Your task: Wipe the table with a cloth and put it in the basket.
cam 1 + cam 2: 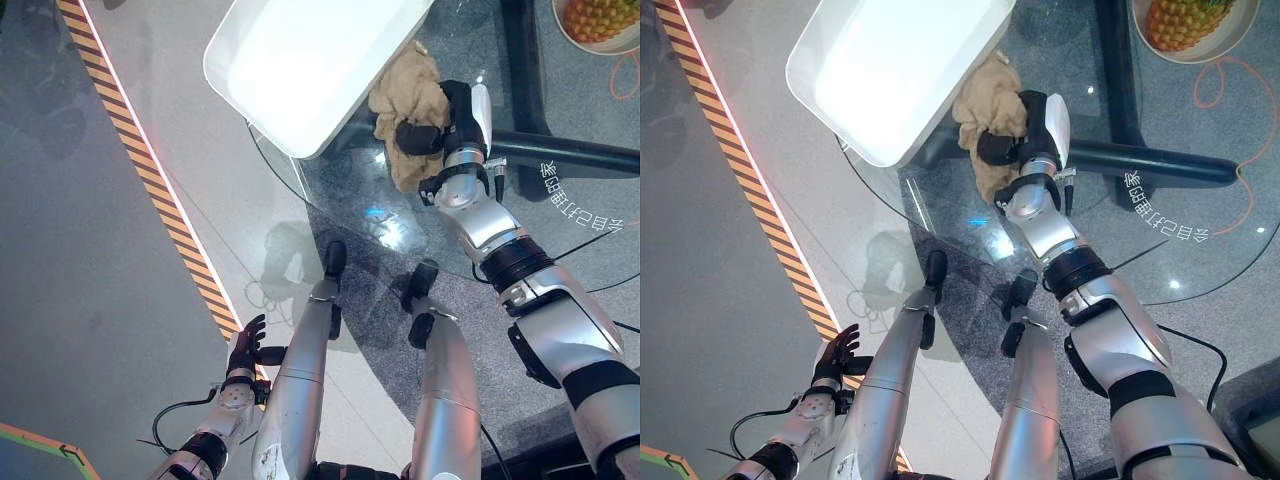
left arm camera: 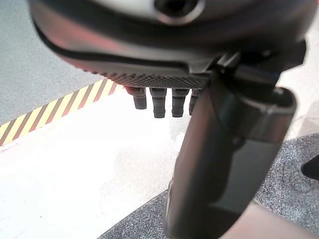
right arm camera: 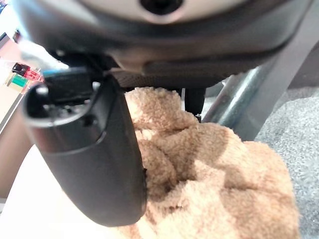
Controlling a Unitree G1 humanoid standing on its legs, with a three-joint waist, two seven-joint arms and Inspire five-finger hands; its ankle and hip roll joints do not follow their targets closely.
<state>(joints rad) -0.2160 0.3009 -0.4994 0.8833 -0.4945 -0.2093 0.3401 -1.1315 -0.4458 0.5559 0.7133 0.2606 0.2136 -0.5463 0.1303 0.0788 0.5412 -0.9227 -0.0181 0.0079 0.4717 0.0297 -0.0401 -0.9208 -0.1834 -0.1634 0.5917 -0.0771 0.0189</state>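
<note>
Nearest, low at the left: left hand (image 1: pixel 245 345) hanging over the pale floor (image 1: pixel 180 120) beside the yellow-and-black striped strip (image 1: pixel 150 165), fingers (image 2: pixel 158 103) straight and loose, holding nothing. Farther off, toward the right: right hand (image 1: pixel 1025 130) reaching over the round glass worktop (image 1: pixel 1110 215), thumb and fingers closed into the tan fluffy cloth (image 1: pixel 410 100), bunched up under the palm. Seen from the right wrist, same cloth (image 3: pixel 209 174) crumpled against the dark thumb (image 3: pixel 94 159), thick pile folded over itself. Cloth lying on the glass, its far-left edge touching or tucked just under the near-right corner of a large white tray (image 1: pixel 300 60); cannot tell which. Tray tilted across the far-left rim of the worktop, overhanging the floor. Far right: bowl (image 1: pixel 1225 40) with a pineapple (image 1: pixel 1185 18) in it, well apart from the cloth. Beneath the glass, dark table frame bar (image 1: pixel 570 150) running rightward from the hand, and speckled grey carpet (image 1: pixel 480 350) showing through. Orange cord (image 1: pixel 1230 100) looping near the bowl.
</note>
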